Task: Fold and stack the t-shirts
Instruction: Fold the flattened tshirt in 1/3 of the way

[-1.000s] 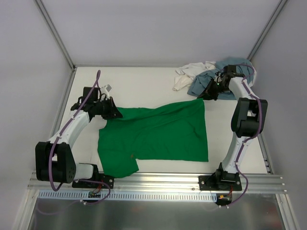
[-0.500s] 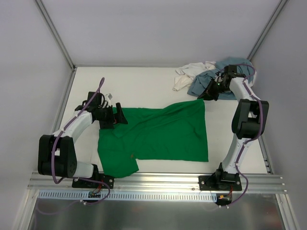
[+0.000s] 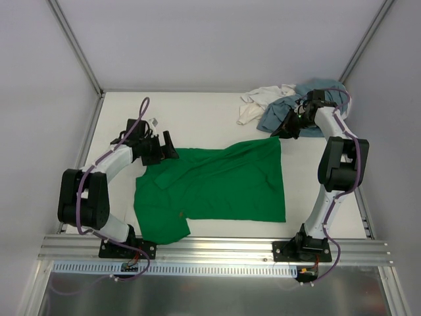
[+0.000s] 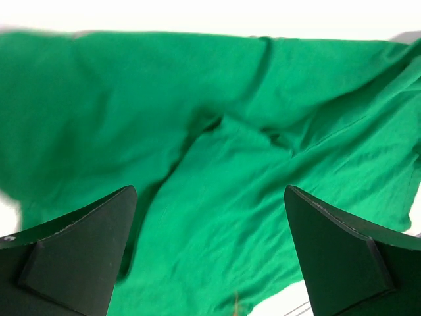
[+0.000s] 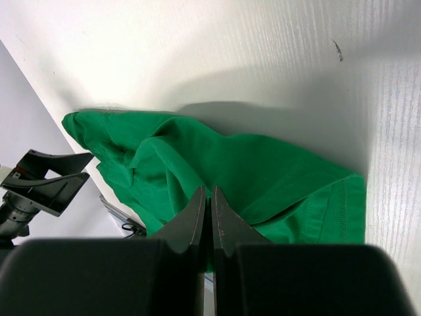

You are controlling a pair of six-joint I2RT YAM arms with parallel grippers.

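Observation:
The green t-shirt (image 3: 223,184) lies spread on the table with wrinkles along its far left part (image 4: 230,131). My left gripper (image 3: 163,149) stands open just above the shirt's far left corner, with only cloth below its wide jaws (image 4: 209,191). My right gripper (image 3: 283,130) is shut at the shirt's far right corner (image 5: 263,178). Its fingers (image 5: 200,217) are pressed together with the cloth pinched between them. The grey-blue t-shirt (image 3: 275,117) and the white t-shirt (image 3: 260,102) lie crumpled at the back right, behind the right arm.
Metal frame posts (image 3: 75,46) and grey walls close in the table on the left, back and right. A rail (image 3: 217,250) carrying both arm bases runs along the near edge. The left gripper (image 5: 43,184) shows at the left of the right wrist view.
My left gripper has opened and let go of the shirt's far left edge, and has moved lower. The right gripper has stayed shut in place.

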